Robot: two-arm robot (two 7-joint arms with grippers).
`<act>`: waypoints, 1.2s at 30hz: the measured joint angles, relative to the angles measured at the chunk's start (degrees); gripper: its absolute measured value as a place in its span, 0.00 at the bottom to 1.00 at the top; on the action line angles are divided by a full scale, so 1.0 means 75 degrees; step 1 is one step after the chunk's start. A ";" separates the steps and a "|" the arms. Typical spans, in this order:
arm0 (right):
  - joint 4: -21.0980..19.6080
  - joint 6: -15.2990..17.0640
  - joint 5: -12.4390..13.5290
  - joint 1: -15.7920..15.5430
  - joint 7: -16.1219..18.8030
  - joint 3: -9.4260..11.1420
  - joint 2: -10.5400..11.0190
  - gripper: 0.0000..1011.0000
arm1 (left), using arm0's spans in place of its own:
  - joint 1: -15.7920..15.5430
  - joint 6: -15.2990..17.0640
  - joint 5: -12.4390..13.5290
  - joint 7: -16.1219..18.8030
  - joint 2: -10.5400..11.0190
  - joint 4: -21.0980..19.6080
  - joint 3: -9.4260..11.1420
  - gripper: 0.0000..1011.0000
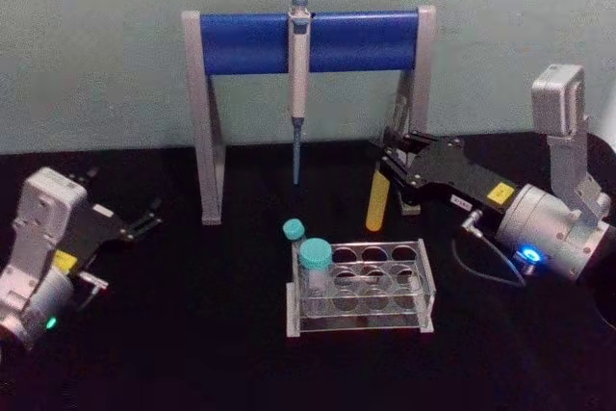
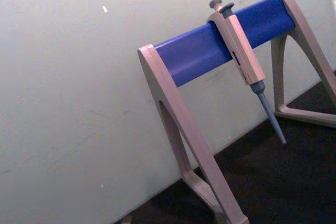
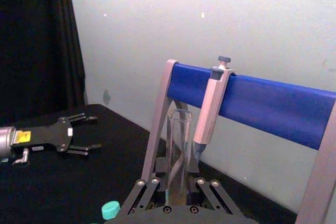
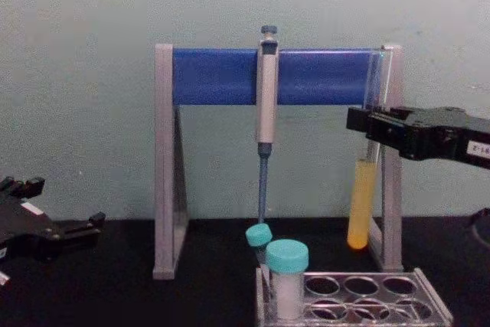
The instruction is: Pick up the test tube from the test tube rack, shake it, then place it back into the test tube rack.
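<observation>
R gripper (image 3: 176, 186) clamps long thin clear glass test tube (image 3: 179, 140) betw. its fingers. Grey-legged stand w/ blue crossbar (image 3: 262, 103) is close behind, slim grey pipette (image 3: 210, 103) hanging off the bar. L gripper (image 3: 88, 134), fingers spread, is over black worktop (image 3: 63, 192), well apart; round teal cap (image 3: 110, 210) near R gripper.

Soft, even light brightens the pale wall (image 1: 96, 64), while the black bench (image 1: 192, 363) stays dark (any shadows are lost on it). Thin glints edge the test tube (image 3: 179, 145); a blue lamp (image 1: 527, 257) and a green lamp (image 1: 50, 322) glow.
</observation>
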 joint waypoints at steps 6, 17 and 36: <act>-0.0007 -0.0001 -0.0001 -0.0008 -0.0001 0.0009 -0.0016 0.23 | 0.0000 0.0000 0.0000 0.0000 0.0000 0.0000 0.0000 1.00; -0.0050 0.0029 -0.0002 -0.0033 0.0000 0.0021 0.0001 0.23 | 0.0000 0.0000 0.0000 0.0000 0.0000 0.0000 0.0000 1.00; -0.0090 0.0038 0.0022 -0.0067 0.0000 0.0044 0.0017 0.23 | 0.0000 0.0000 0.0000 0.0000 0.0000 0.0000 0.0000 1.00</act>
